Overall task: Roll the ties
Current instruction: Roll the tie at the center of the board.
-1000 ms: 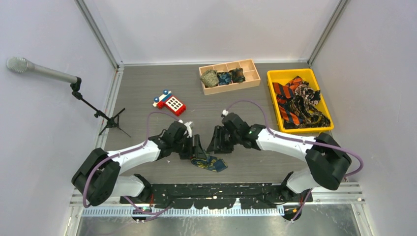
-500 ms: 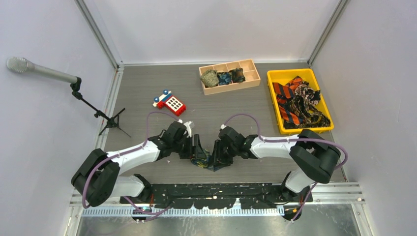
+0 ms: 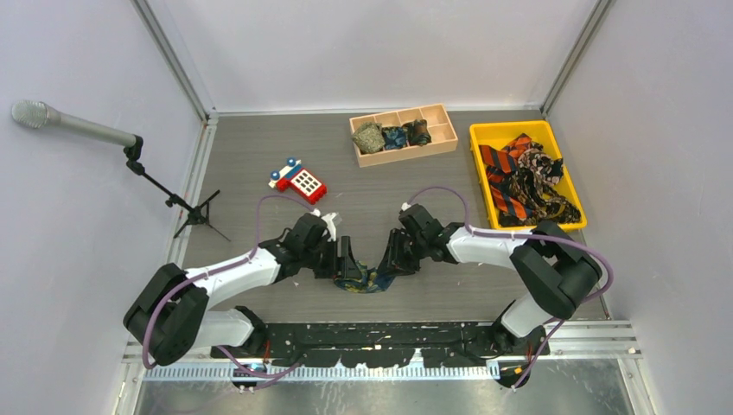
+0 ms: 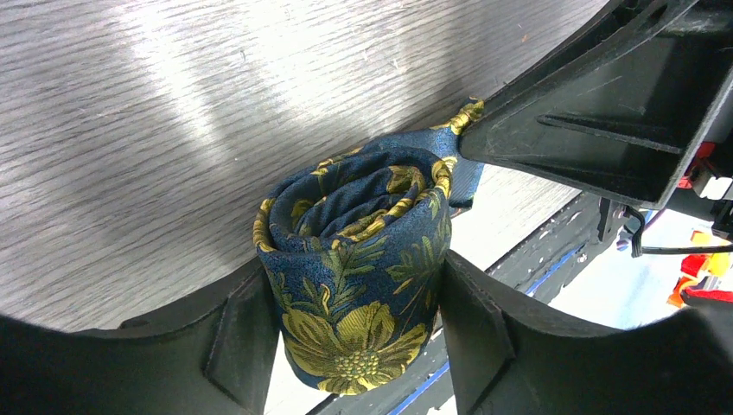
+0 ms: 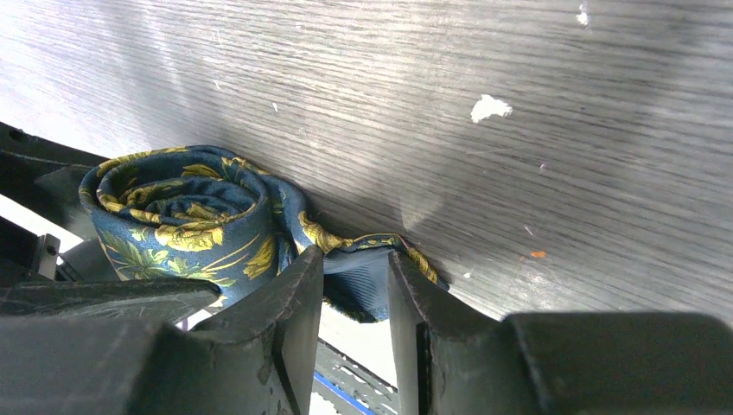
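The navy tie with yellow-gold flowers (image 3: 359,281) is a tight coil on the table near the front edge, between my two grippers. My left gripper (image 3: 346,264) is shut on the coil; in the left wrist view the coil (image 4: 354,259) stands on end, squeezed between both fingers of the gripper (image 4: 359,298). My right gripper (image 3: 391,259) is right of the coil. In the right wrist view the right gripper (image 5: 354,281) has the tie's loose tail (image 5: 367,272) between its closing jaws, next to the coil (image 5: 173,216).
A wooden divided box (image 3: 442,130) at the back holds three rolled ties (image 3: 393,136). A yellow bin (image 3: 510,128) at the right holds loose orange-striped and dark ties (image 3: 523,177). A red-and-blue toy phone (image 3: 298,180) lies left of centre. A microphone stand (image 3: 173,201) stands at the left.
My right gripper came down to the tie and is closing on its loose tail. The spread tail now runs from the coil to the right gripper. The left gripper stayed put.
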`<action>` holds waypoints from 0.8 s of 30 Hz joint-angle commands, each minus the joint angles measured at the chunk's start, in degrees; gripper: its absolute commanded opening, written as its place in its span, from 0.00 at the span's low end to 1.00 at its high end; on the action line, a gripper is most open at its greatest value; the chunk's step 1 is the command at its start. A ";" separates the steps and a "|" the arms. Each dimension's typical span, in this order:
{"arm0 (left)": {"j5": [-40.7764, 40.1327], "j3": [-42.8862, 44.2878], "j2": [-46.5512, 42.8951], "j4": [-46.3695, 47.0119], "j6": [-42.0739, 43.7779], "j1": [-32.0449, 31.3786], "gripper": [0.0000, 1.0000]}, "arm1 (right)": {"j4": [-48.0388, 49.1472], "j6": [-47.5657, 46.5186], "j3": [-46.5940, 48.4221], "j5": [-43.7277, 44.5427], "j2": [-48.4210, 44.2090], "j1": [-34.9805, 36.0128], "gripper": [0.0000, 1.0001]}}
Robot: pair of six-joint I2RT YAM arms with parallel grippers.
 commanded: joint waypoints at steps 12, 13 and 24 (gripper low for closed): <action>-4.76 -0.07 -3.30 -6.30 3.61 0.00 0.66 | -3.81 -3.62 -0.46 6.00 4.13 -0.93 0.38; -5.03 -0.20 -3.52 -6.60 3.76 0.02 0.66 | -3.80 -3.55 -0.46 6.18 4.32 -0.92 0.38; -7.31 -0.47 -6.89 -10.82 5.12 -0.02 0.67 | -3.06 -3.34 0.50 6.03 6.79 -0.92 0.37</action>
